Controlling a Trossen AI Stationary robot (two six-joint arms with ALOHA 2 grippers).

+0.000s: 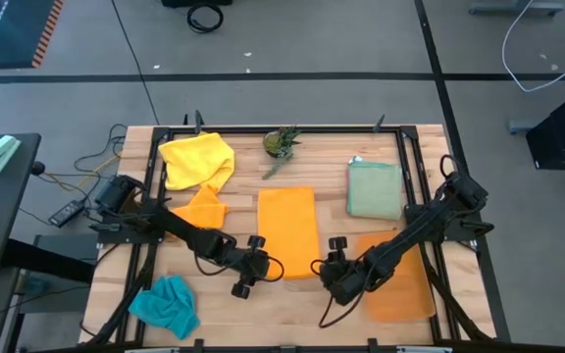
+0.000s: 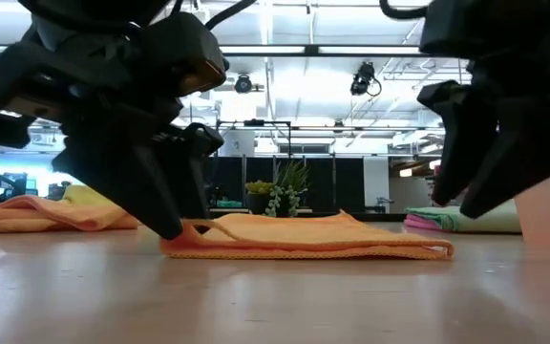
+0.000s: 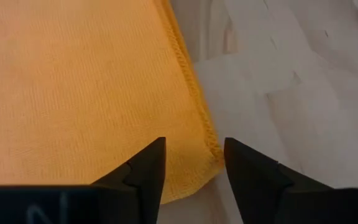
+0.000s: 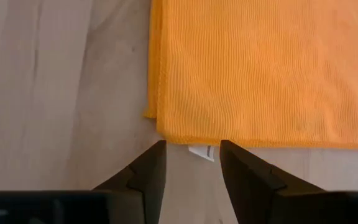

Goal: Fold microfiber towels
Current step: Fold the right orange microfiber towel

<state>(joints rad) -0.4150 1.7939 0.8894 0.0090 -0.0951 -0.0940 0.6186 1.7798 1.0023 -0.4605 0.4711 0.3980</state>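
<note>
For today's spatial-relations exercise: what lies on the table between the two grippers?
In the high view, the near end of the folded orange towel lies between the left gripper and the right gripper. Each wrist view shows a near corner of it at open fingers.

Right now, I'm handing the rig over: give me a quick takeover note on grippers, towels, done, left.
Left gripper: open, empty, at the near-left corner of the orange towel, fingers straddling that corner.
Right gripper: open, empty, at the towel's near-right corner, beside its white tag.
Orange towel: mid-table, lying as a folded strip, edges doubled.
Pale green towel: folded, back right.
Unfolded: yellow towel back left, a second orange towel beside it, teal towel front left.
Left to do: finish the centre towel, then the three crumpled ones.
</note>
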